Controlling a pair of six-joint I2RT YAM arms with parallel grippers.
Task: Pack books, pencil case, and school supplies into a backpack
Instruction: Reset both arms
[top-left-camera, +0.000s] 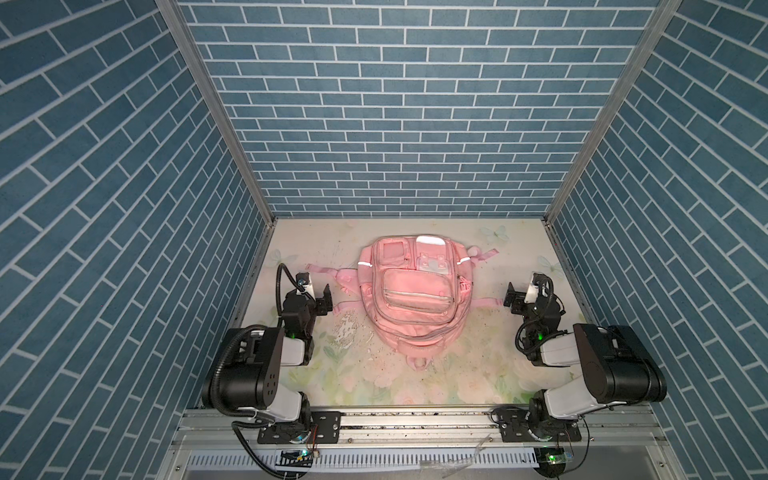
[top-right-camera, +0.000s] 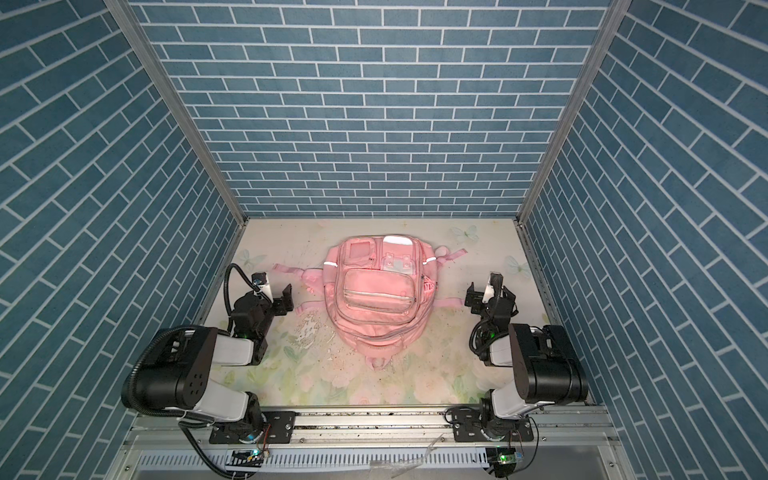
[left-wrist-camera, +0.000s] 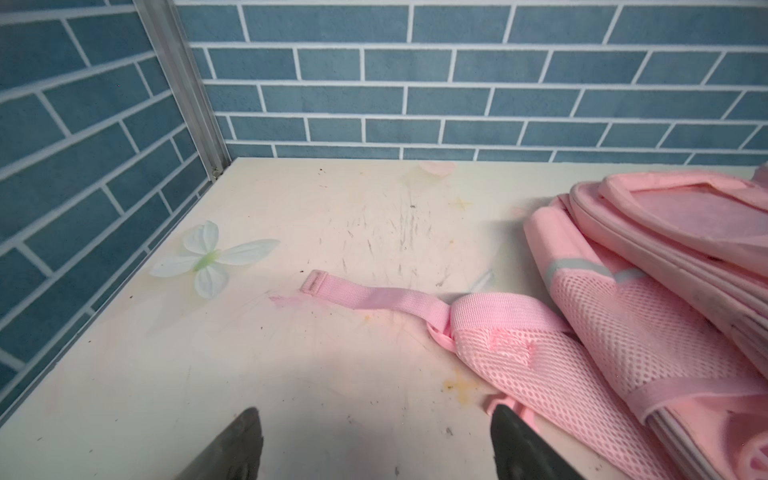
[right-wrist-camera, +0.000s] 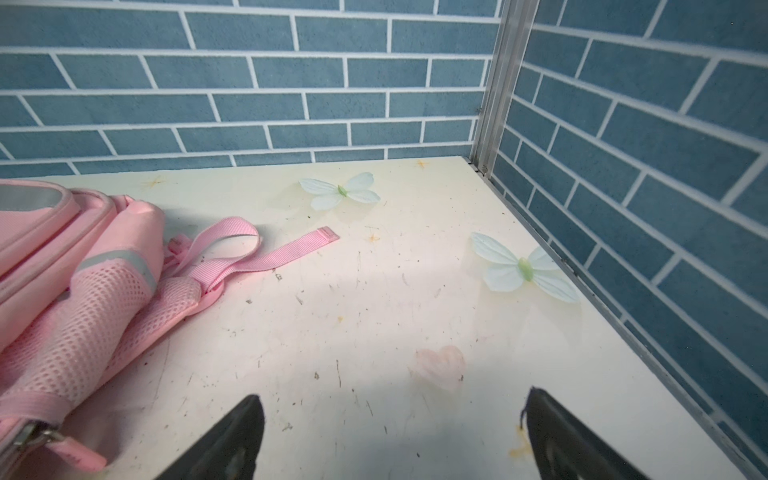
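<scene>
Jaws wide and empty, left gripper (top-left-camera: 316, 287) and right gripper (top-left-camera: 523, 289) flank the pink backpack (top-left-camera: 411, 299) flat on the table (top-left-camera: 478, 374); I'd say 1 pins it, 1 works the zip (right-wrist-camera: 37, 436), clear of straps (left-wrist-camera: 374, 297).

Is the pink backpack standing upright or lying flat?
Lying flat. The backpack rests back-down on the table, its front pockets facing up in both top views, straps splayed sideways.

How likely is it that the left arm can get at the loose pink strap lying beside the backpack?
Probably yes: the left gripper is open, the strap lies flat on the table just ahead of it, and nothing sits between them.
</scene>
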